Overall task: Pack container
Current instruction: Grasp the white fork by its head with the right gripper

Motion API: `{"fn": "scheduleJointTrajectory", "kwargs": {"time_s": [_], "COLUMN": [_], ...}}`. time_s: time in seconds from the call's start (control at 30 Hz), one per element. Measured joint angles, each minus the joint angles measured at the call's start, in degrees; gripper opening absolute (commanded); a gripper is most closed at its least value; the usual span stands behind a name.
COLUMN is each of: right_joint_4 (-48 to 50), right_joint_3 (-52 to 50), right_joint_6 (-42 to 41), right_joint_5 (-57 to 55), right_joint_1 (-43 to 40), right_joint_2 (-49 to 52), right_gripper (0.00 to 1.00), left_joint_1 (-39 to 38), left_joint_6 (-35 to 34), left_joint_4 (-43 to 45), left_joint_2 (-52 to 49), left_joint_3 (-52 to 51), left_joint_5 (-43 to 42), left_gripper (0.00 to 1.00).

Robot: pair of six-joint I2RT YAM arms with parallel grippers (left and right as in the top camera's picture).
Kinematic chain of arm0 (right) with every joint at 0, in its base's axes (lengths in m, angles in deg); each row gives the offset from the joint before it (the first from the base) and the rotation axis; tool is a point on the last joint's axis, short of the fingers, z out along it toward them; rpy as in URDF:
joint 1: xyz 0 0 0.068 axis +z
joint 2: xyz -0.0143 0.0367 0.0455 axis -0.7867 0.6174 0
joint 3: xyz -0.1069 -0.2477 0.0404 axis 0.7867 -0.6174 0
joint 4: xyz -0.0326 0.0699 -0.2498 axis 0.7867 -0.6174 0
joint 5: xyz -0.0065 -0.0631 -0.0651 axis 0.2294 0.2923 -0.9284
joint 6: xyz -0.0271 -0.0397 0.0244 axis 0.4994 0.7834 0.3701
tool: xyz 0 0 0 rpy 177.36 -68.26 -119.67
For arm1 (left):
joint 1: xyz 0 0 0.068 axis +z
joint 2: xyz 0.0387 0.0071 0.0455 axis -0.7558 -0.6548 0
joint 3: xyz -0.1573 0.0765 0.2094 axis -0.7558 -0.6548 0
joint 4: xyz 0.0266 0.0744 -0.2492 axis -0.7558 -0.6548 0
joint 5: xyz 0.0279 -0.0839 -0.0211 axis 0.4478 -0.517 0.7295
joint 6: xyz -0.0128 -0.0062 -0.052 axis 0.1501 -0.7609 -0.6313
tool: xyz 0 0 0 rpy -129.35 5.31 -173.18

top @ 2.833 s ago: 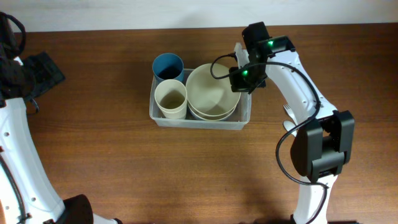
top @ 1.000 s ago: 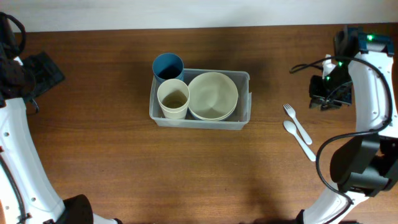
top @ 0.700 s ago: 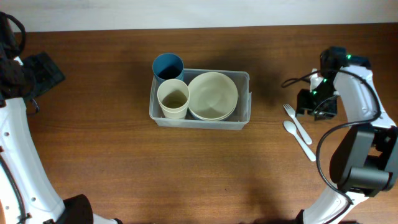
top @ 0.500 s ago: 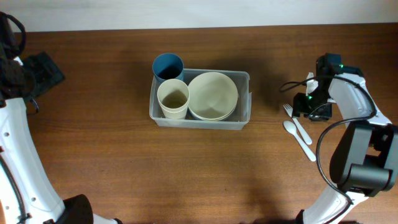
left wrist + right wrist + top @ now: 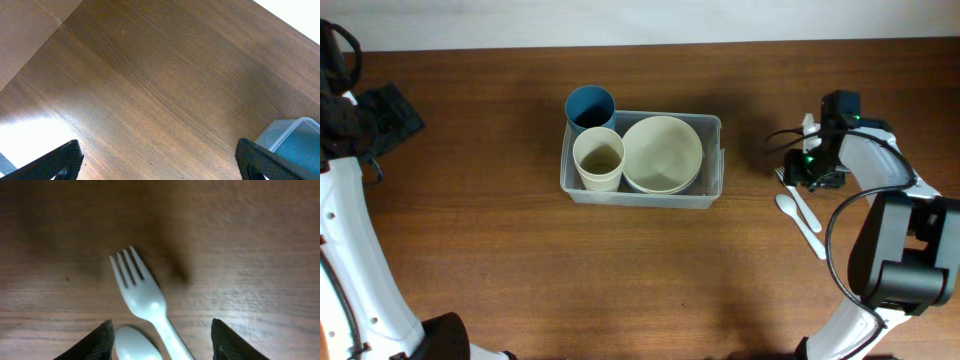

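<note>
Though mouth-up, the container, long axis side to side overhead.

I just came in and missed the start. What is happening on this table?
The right gripper hovers open over a white fork, with a spoon beside it on the table. The container already holds a blue cup, a cream cup and a bowl. The left gripper is open, far off to the side, holding nothing.
</note>
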Motion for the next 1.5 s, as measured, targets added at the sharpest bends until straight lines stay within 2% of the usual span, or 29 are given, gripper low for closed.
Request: {"fn": "scheduleJointTrajectory", "kwargs": {"time_s": [0.1,0.13,0.53,0.67,1.17,1.2,1.37,1.5], "right_joint_4": [0.68,0.90,1.88,3.21,4.15,4.15,4.15,4.09], "right_joint_3": [0.00,0.00,-0.11,-0.15,-0.02,-0.02,-0.02,-0.02], "right_joint_6": [0.22,0.22,-0.07,-0.11,-0.22,-0.24,-0.31,-0.28], "right_joint_5": [0.00,0.00,-4.59,-6.21,-7.26,-7.23,-6.43,-6.05], "right_joint_1": [1.27,1.64,2.78,2.78,2.78,2.78,2.78,2.78], "right_joint_2": [0.48,0.74,2.51,2.51,4.46,4.46,4.50,4.57], "right_gripper": [0.57,0.54,0.52,0.47,0.46,0.45,0.29,0.25], "left_joint_1": [0.00,0.00,0.00,0.00,0.00,0.00,0.00,0.00], "left_joint_6": [0.00,0.02,0.00,0.00,0.00,0.00,0.00,0.00], "left_joint_4": [0.00,0.00,0.00,0.00,0.00,0.00,0.00,0.00], "left_joint_2": [0.00,0.00,0.00,0.00,0.00,0.00,0.00,0.00], "left_joint_3": [0.00,0.00,0.00,0.00,0.00,0.00,0.00,0.00], "left_joint_5": [0.00,0.00,0.00,0.00,0.00,0.00,0.00,0.00], "left_gripper": [0.99,1.00,1.00,0.99,1.00,1.00,1.00,1.00]}}
